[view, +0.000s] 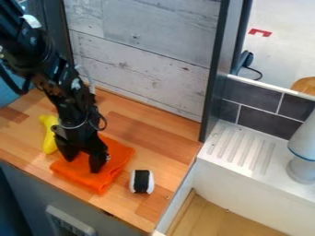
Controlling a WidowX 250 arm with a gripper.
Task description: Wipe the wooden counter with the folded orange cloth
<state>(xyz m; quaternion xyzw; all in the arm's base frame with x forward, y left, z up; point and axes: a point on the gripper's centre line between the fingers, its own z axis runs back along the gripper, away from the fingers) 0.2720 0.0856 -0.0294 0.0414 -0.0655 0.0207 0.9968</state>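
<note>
The black gripper (82,161) points down over a folded orange cloth (115,156) on the wooden counter. Its two fingers stand apart, tips low at the cloth, with orange fabric visible between them. Whether the tips touch the cloth I cannot tell. Just left of the gripper lies a yellow banana-like object (49,134), partly behind the arm. To the right of the cloth's front part, separate from it, sits a small white object with a black band (142,181).
A whitewashed plank wall (141,55) rises behind the wooden counter (157,145). A dark upright post (214,69) stands at the counter's back right corner. Farther right are a white ribbed drainboard (243,147), a pale bottle-like object (303,154) and a sunken basin (212,216).
</note>
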